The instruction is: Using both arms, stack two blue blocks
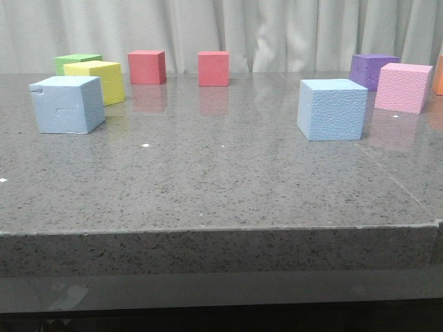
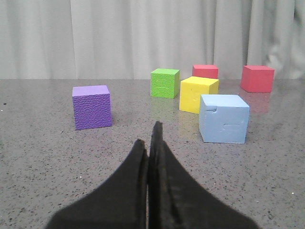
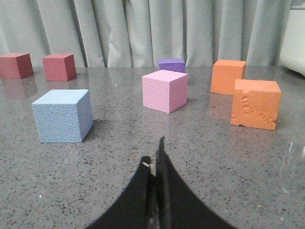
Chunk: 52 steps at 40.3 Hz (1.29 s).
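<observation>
The smoother, scuffed blue block (image 1: 67,104) sits at the table's left; it also shows in the left wrist view (image 2: 224,118). The pebbly blue block (image 1: 331,108) sits right of centre; it also shows in the right wrist view (image 3: 63,115). Neither gripper shows in the front view. My left gripper (image 2: 150,136) is shut and empty, low over the table, short of the scuffed block. My right gripper (image 3: 155,152) is shut and empty, short of the pebbly block.
A yellow cube (image 1: 97,81) and a green cube (image 1: 77,63) stand behind the left blue block. Two red cubes (image 1: 147,67) (image 1: 213,68) stand at the back. A purple cube (image 1: 372,70) and a pink cube (image 1: 404,87) stand at the right. Two orange cubes (image 3: 255,103) (image 3: 228,76) and another purple cube (image 2: 92,107) show in the wrist views.
</observation>
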### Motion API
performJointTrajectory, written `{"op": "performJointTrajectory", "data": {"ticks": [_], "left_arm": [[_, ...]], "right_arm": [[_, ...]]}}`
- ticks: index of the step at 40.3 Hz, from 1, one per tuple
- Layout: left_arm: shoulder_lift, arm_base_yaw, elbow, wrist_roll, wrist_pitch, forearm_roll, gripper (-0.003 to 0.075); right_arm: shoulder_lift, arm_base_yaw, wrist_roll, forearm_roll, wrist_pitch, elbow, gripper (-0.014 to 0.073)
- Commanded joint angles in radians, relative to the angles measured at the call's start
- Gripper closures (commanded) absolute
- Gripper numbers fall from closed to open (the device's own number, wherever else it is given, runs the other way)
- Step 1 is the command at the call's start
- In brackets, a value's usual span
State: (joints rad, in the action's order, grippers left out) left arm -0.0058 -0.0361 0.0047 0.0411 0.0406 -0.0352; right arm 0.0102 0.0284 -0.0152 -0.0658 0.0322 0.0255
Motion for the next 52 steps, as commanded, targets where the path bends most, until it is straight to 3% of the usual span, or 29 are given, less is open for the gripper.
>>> {"op": "performJointTrajectory", "data": {"ticks": [1,29,35,42,52], "left_arm": [[-0.017,-0.002,0.002,0.000,-0.087,0.008,0.0739],[-0.017,-0.002,0.002,0.000,-0.089,0.008,0.0739],[-0.017,-0.002,-0.014,0.000,-0.169,0.011,0.0739],[-0.015,-0.002,-0.171,0.000,-0.121,0.020,0.0739],[0.094,-0.002,-0.515,0.000,0.148,0.020,0.0739]], "right_arm": [[0.019,-0.002,0.000,0.008,-0.089,-0.003,0.0631],[0.019,-0.002,0.000,0.008,-0.111,-0.003,0.0631],[0.019,-0.002,0.000,0.007,-0.181,-0.014,0.0631],[0.019,-0.002,0.000,0.007,-0.101,-0.159,0.0631],[-0.098,-0.002,0.000,0.007,0.182,-0.457,0.0631]]}}
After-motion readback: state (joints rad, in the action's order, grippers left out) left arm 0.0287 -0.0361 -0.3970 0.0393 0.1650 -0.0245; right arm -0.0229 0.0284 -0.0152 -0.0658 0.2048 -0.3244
